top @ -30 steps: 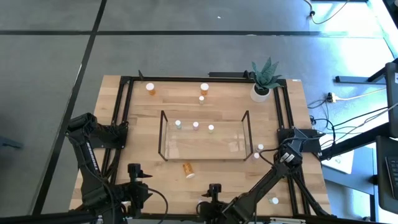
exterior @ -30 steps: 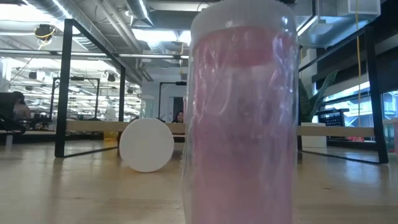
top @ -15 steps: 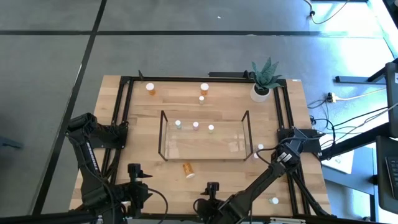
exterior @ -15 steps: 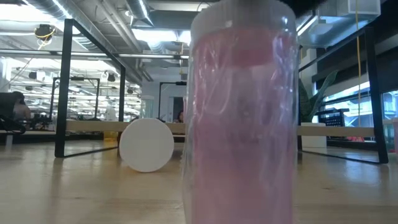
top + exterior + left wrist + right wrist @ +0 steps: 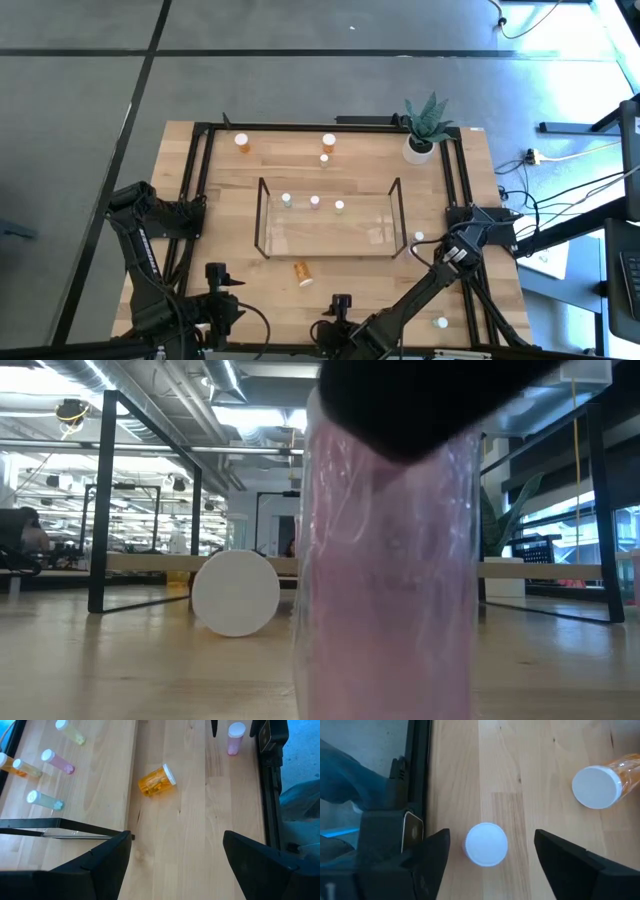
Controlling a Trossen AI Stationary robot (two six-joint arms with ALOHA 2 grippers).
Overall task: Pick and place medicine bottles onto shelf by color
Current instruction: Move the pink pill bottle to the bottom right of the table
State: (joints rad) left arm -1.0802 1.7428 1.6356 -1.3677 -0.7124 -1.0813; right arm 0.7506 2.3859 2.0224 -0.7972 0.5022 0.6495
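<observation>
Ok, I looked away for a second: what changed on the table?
The right gripper has come down over the upright pink bottle, fingers open either side of its cap, not gripping yet. The left gripper, the tipped orange bottle and the shelf stayed put.

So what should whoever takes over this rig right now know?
Right hand: open, straddling the upright pink bottle at the table's front edge; not gripped yet.
Left hand: open, waiting front left.
Done: three shelf bottles stand on the shelf.
Left: the pink bottle; an orange bottle on its side in front of the shelf; three back bottles; two right-end bottles; one front-right bottle.
</observation>
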